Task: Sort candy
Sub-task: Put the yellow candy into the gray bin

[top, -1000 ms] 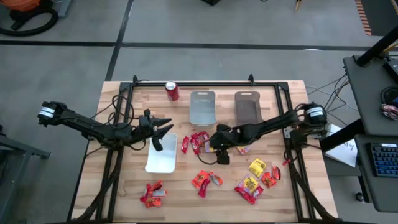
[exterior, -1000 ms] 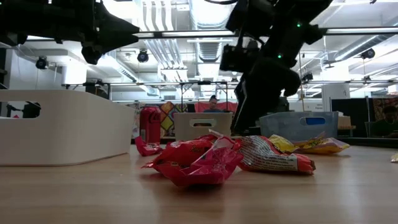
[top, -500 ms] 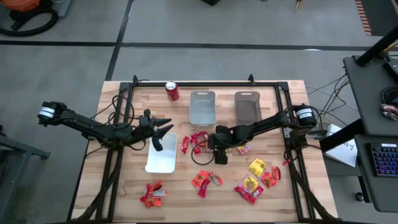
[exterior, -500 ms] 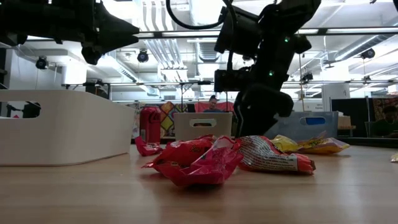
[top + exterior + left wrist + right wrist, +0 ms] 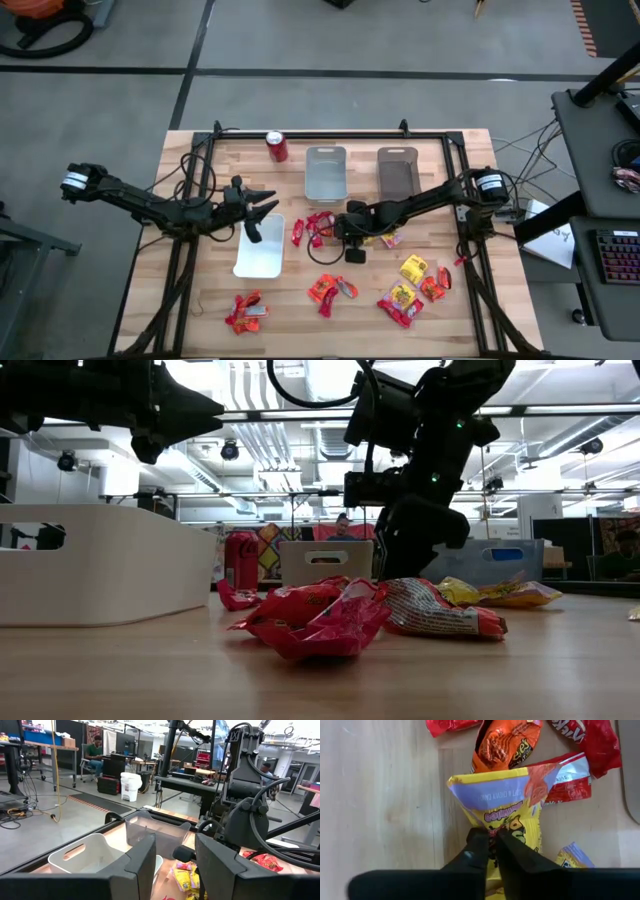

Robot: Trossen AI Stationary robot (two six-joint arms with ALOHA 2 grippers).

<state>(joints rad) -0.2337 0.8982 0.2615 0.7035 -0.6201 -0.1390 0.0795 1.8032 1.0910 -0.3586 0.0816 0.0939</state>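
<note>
"Reese's" on orange packet (image 5: 507,742)

We see even, bright overhead light on the table (image 5: 200,300), with soft, short shadows. In the low view, ceiling lamps (image 5: 250,385) glare at the top of the frame, leaving the arms as dark silhouettes. The near tabletop blurs at the bottom.

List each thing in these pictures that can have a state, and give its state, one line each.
Right gripper: shut on a yellow packet, down among the candy.
Left gripper: part open, holding nothing, above the white tray.
White tray: nothing seen in it.
Clear tray: upright, nothing seen in it.
Brown tray: upright, nothing seen in it.
Soda can: upright, at the far edge.
Other packets: loose on the table, unsorted.
</note>
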